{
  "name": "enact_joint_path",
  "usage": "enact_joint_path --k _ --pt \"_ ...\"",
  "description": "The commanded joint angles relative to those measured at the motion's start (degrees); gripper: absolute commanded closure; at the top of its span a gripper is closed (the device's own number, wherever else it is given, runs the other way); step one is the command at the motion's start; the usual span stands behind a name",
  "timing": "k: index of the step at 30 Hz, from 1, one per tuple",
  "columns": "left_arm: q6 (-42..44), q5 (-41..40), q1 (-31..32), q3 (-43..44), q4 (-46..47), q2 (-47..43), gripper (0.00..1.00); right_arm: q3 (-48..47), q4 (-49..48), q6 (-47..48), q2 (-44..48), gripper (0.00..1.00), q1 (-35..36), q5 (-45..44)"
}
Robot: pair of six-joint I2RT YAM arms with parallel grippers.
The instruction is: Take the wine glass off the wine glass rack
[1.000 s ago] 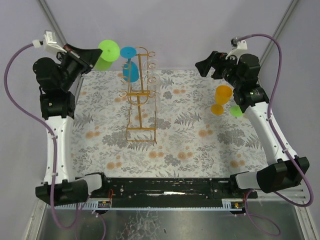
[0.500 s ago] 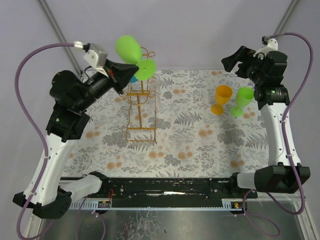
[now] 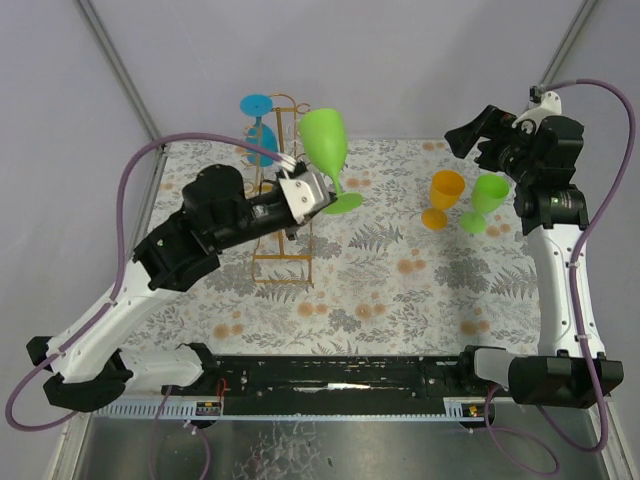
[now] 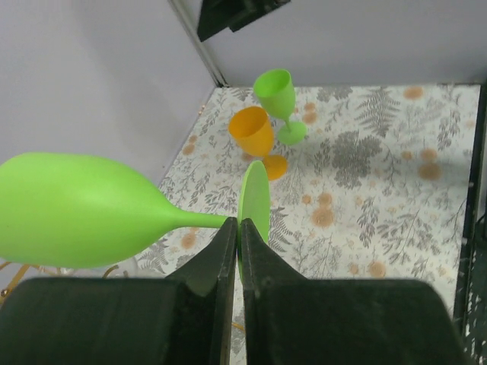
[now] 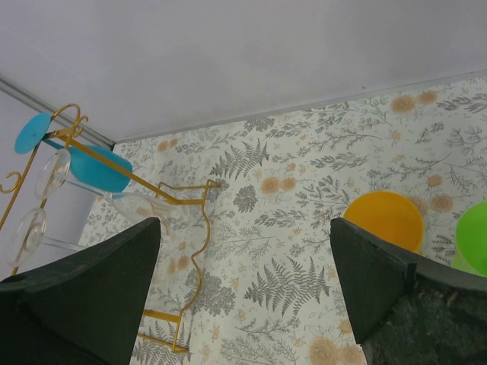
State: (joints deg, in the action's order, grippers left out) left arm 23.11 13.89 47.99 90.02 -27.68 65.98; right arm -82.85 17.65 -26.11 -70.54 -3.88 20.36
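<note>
My left gripper (image 3: 330,193) (image 4: 240,225) is shut on the edge of the round foot of a lime green wine glass (image 3: 325,142) (image 4: 76,209). It holds the glass in the air just right of the wine glass rack (image 3: 279,205), a gold wire stand that also shows in the right wrist view (image 5: 185,228). A blue wine glass (image 3: 262,140) (image 5: 100,168) hangs upside down from the rack's far end, with clear glasses (image 5: 47,173) beside it. My right gripper (image 3: 468,134) (image 5: 243,281) hangs open and empty high at the back right.
An orange glass (image 3: 445,197) (image 4: 254,134) (image 5: 384,217) and a second green glass (image 3: 487,199) (image 4: 277,94) (image 5: 476,237) stand upright on the floral cloth (image 3: 400,290) at the right, below my right gripper. Grey walls close the back and sides.
My left arm has swung from the back left across the rack to its right side, carrying the green glass and turning it bowl-up. My right arm moved level to the right.
</note>
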Motion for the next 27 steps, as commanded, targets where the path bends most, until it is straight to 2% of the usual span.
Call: enact_joint_path --k 1,14,22,27 --pt "13.62 -8.88 6.16 -0.78 -3.49 1.36 1.0 0.94 0.66 0.08 2.59 0.01 -0.13 1.44" --pt "37.28 -23.89 20.21 -9.49 -1.02 5.9 1.0 5.73 3.09 -1.08 9.56 0.01 -0.08 12.85" --pt "42.55 -27.64 25.63 -10.32 3.68 12.12 1.0 10.74 1.73 -3.87 15.43 0.01 -0.08 19.04" --pt "44.63 -28.51 27.53 -10.94 6.22 15.08 1.0 18.22 -2.92 -8.7 21.12 0.01 -0.08 23.89"
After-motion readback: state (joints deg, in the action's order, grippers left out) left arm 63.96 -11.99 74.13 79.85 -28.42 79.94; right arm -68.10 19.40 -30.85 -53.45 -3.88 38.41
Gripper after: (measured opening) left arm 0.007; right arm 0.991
